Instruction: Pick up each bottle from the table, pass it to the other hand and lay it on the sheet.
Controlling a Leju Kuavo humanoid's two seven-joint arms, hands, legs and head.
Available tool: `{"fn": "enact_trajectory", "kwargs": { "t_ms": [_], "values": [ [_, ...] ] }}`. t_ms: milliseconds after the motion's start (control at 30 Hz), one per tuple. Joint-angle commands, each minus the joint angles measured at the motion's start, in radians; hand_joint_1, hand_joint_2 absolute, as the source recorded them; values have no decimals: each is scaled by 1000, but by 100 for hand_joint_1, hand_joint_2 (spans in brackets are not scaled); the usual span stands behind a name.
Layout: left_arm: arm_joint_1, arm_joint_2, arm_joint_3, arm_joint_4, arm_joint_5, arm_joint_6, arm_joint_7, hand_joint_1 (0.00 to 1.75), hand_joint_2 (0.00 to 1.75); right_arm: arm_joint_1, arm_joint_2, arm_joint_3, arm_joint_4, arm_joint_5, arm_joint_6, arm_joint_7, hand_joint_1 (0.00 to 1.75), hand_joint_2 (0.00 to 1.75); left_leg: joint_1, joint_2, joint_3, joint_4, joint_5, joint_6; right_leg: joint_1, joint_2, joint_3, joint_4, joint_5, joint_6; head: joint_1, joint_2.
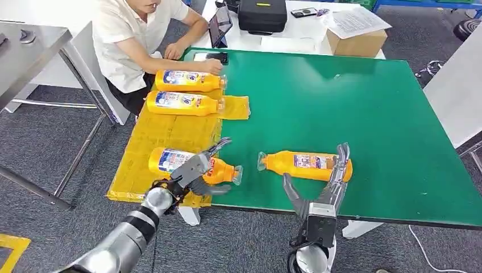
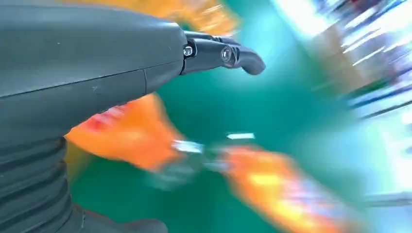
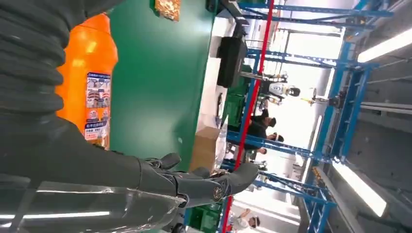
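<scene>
Several orange bottles lie in the head view. Two rest on the far part of the yellow sheet [image 1: 165, 133]. A third bottle [image 1: 170, 160] lies across the sheet's near right edge, its cap over the green table [image 1: 369, 114]. My left hand [image 1: 200, 170] hovers over it, fingers spread, not gripping it; the blurred left wrist view shows this bottle [image 2: 131, 136] under my straight fingers [image 2: 223, 54]. A fourth bottle [image 1: 304, 163] lies on the green table. My right hand [image 1: 327, 185] stands open at its near side, fingers upright by its base, with the bottle [image 3: 90, 73] just past the palm.
A person [image 1: 136, 40] sits at the table's far left corner, one hand [image 1: 213, 66] on the farthest bottle [image 1: 187, 80]. A phone [image 1: 216, 57] lies near it. A white table behind carries a black case [image 1: 261, 16] and a cardboard box [image 1: 357, 41]. A metal table [image 1: 28, 51] stands at the left.
</scene>
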Motion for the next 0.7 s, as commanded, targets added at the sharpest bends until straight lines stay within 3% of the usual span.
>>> {"fn": "enact_trajectory", "kwargs": {
  "t_ms": [33,67,100,133,167,200,367,433,467,500,567,600,633,700],
  "values": [
    [248,-33,-23,-529,197,116,-85,0,175,25,-12,-34,7,123,2,2,0,175,1,2,1,0,-3,-2,1,3,1,0,-2,-2,0,0],
    [257,-33,-33,-559,201,155,-87,0,175,27,-17,-45,6,176,2,2,0,175,1,2,-1,0,-3,-2,1,2,-1,0,-1,-2,0,0],
    [274,-54,-36,-603,135,324,-139,0,175,43,19,-148,-66,351,2,2,0,175,0,1,-3,0,-1,-1,1,1,-3,0,-1,-1,0,0],
    [291,-70,-40,-641,176,362,-142,0,175,50,28,-202,-97,476,2,2,0,175,1,0,-2,1,-3,-2,1,1,-3,0,-2,-2,0,0],
    [302,-74,-47,-665,183,388,-150,0,175,51,25,-229,-98,543,2,2,0,175,0,-1,-5,1,-2,-1,0,-1,-5,1,-2,-1,0,0],
    [335,-81,-57,-713,162,480,-176,0,175,44,0,-289,-15,721,2,2,0,175,0,-2,-5,1,-1,-1,0,-2,-6,1,-1,-1,0,0],
    [356,-79,-58,-736,173,510,-178,0,175,33,-13,-331,-40,734,2,2,0,175,0,-1,-3,0,-2,-1,0,0,-3,-1,-1,-1,0,0],
    [374,-68,-36,-754,239,541,-185,0,175,16,-12,-401,-37,814,2,2,0,175,1,-1,-3,0,-2,-1,1,-1,-3,-1,-1,-1,0,0],
    [370,-63,-26,-761,331,532,-124,0,175,-10,1,-494,-13,923,2,2,0,175,1,-1,-1,-1,-3,-2,1,0,-1,-2,-1,-2,0,0],
    [370,-63,-26,-761,331,532,-124,0,175,-10,1,-494,-13,923,2,2,0,175,0,0,-4,0,-2,-1,0,0,-4,-1,-1,-1,0,0],
    [386,-33,-46,-718,354,492,-16,0,175,-68,-58,-593,170,1028,2,46,0,175,0,0,-3,-1,-1,-1,0,0,-3,-2,0,-1,0,0],
    [394,-35,-66,-662,298,539,3,0,175,-80,-106,-592,233,1027,2,71,0,175,0,0,-2,-2,-1,-1,1,0,-1,-4,1,-1,0,0],
    [397,-41,-85,-601,278,571,32,0,175,-87,-102,-650,228,998,2,24,0,175,1,0,1,-4,-1,-2,1,0,2,-6,1,-2,0,0],
    [397,-43,-100,-560,275,576,60,0,175,-88,-110,-667,233,1038,2,34,0,175,0,-4,1,-4,0,-1,0,-4,3,-6,0,0,0,0]
  ]
}}
